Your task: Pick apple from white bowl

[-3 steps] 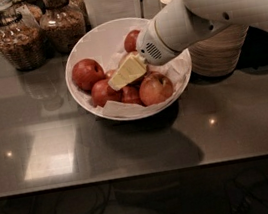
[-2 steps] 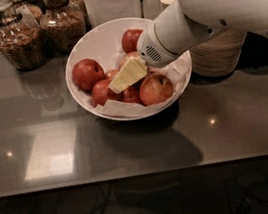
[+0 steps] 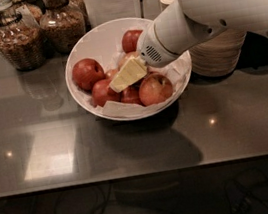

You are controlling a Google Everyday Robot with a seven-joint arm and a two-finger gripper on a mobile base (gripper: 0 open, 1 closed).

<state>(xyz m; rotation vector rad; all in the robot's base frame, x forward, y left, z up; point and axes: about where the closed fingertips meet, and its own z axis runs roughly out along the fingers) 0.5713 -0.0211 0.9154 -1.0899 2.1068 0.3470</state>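
Apple (image 3: 155, 89) in white bowl (image 3: 100, 38), front-right on crumpled paper (image 3: 124, 109) (redder ones (image 3: 87, 73) alongside). Gripper (image 3: 125, 76) low over bowl centre, just left of apple, pointing front-left; half open and closing; whether holding anything, cannot tell.

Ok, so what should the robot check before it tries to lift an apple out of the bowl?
1. Gripper down inside the bowl, among the apples: ok.
2. Which apple it is on: cannot tell, the gripper hides what lies under it.
3. Bowl sitting flat on the counter, away from the front edge: ok.
4. Jars apart from the gripper, on the bowl's far side: ok.
5. Arm clear of the stacked bowls: cannot tell, it passes in front of them.
6. Paper free of the gripper so it won't lift too: cannot tell.
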